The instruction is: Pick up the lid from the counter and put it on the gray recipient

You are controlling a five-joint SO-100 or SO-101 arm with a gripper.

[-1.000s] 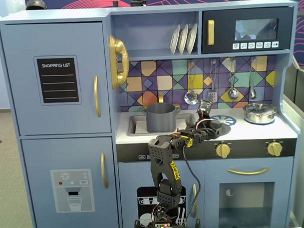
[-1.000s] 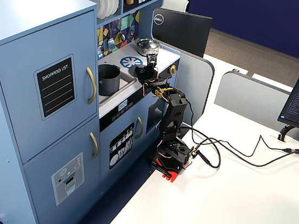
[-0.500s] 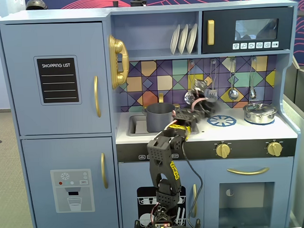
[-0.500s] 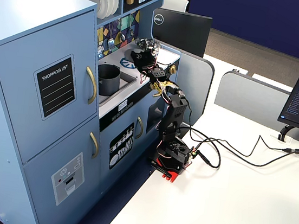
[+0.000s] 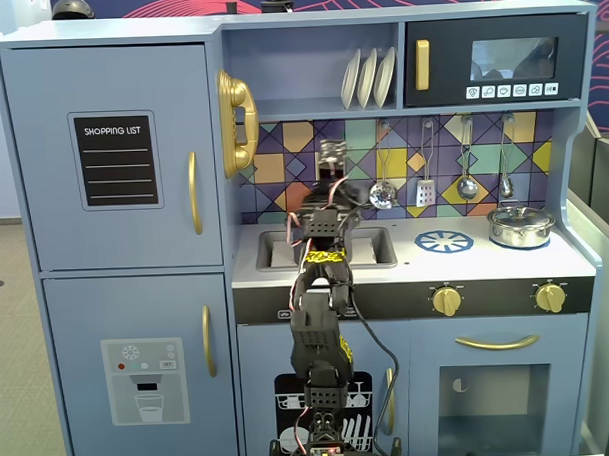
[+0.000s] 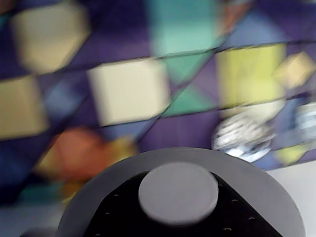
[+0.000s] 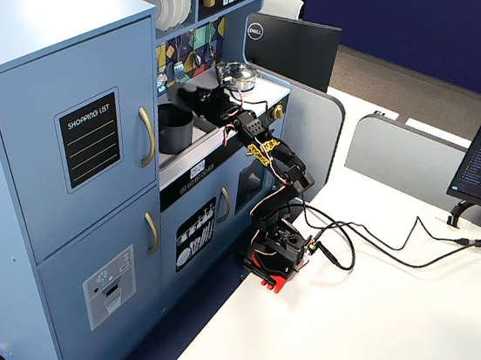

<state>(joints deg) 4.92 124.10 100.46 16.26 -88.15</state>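
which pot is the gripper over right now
The gray pot in the sink: the gripper hangs above it with the lid. The silver pot sits far right on the counter.

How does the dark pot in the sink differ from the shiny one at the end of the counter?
The gray pot is matte and dark; the silver pot is shiny. The gray pot stands open in the sink, with the lid held by the arm; the silver pot wears its own lid and sits on the counter. Both are round and upright.
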